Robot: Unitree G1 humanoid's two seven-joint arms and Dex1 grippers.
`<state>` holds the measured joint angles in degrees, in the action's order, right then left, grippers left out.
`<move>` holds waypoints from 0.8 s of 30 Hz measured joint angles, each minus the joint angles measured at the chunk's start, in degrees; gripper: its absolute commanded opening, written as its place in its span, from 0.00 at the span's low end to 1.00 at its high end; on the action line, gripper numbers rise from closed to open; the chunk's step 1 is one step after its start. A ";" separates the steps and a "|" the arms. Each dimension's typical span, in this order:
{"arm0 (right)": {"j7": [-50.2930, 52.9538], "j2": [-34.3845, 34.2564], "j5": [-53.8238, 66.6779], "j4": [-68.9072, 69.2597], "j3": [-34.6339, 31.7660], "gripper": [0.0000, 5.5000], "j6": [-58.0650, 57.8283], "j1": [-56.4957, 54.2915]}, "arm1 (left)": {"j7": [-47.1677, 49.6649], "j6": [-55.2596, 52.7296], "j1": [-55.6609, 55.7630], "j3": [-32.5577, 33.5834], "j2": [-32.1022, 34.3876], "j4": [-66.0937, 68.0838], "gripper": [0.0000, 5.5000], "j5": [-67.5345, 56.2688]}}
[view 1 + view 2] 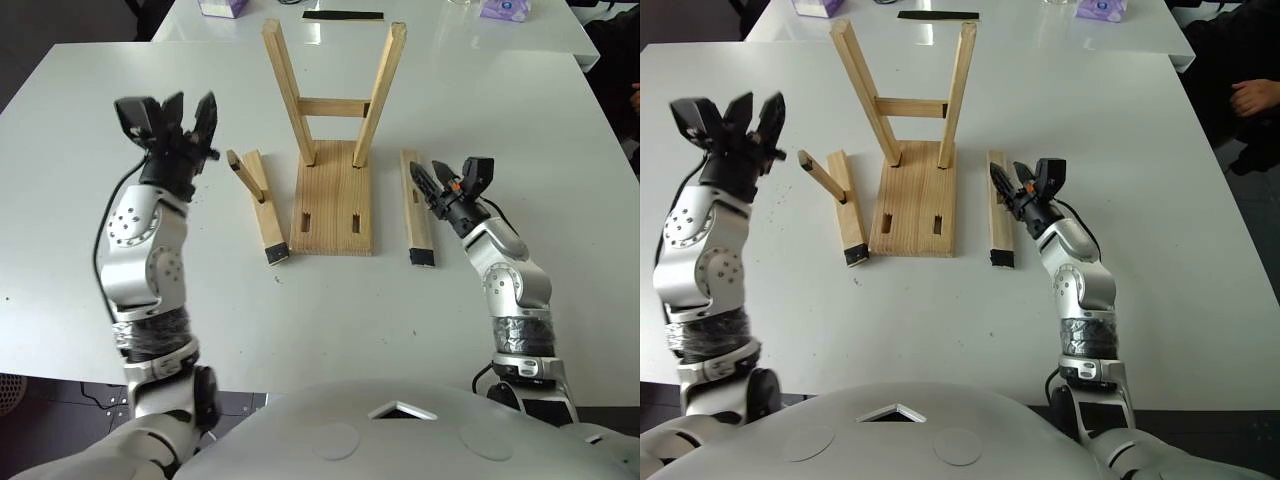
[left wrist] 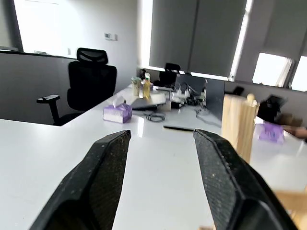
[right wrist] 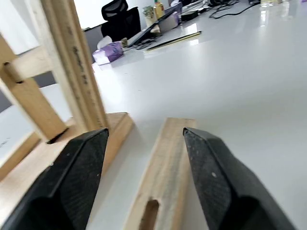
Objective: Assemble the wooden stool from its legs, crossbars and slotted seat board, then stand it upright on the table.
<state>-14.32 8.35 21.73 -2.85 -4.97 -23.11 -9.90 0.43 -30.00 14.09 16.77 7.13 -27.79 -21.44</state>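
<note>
Left eye view: the seat board (image 1: 335, 205) is noted flat at mid-bench (image 1: 500, 90), with two standing legs (image 1: 285, 90) joined by a crossbar (image 1: 330, 106) set in its far slots and the near slots unfilled. A loose leg (image 1: 418, 215) lies just right of the board, long axis running near to far. The right claw (image 1: 430, 173) is held over its far half, part open, nothing gripped. The left claw (image 1: 190, 110) is raised, also part open, left of a second leg piece (image 1: 266, 210). Right wrist view: fingers (image 3: 79, 177) are seen either side of the loose leg, its length running straight ahead. Left wrist view: fingers (image 2: 103, 177) are parted, nothing between. The right arm is judged nearer.
</note>
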 measured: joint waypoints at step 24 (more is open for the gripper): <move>4.61 -5.14 -6.48 -11.46 -0.11 0.52 7.49 -6.16 | 4.25 3.60 2.99 -3.78 -4.82 14.23 0.45 3.25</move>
<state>-9.71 3.22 15.26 -14.31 -5.07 -15.62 -16.06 4.68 -26.41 17.08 12.98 2.31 -13.56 -18.19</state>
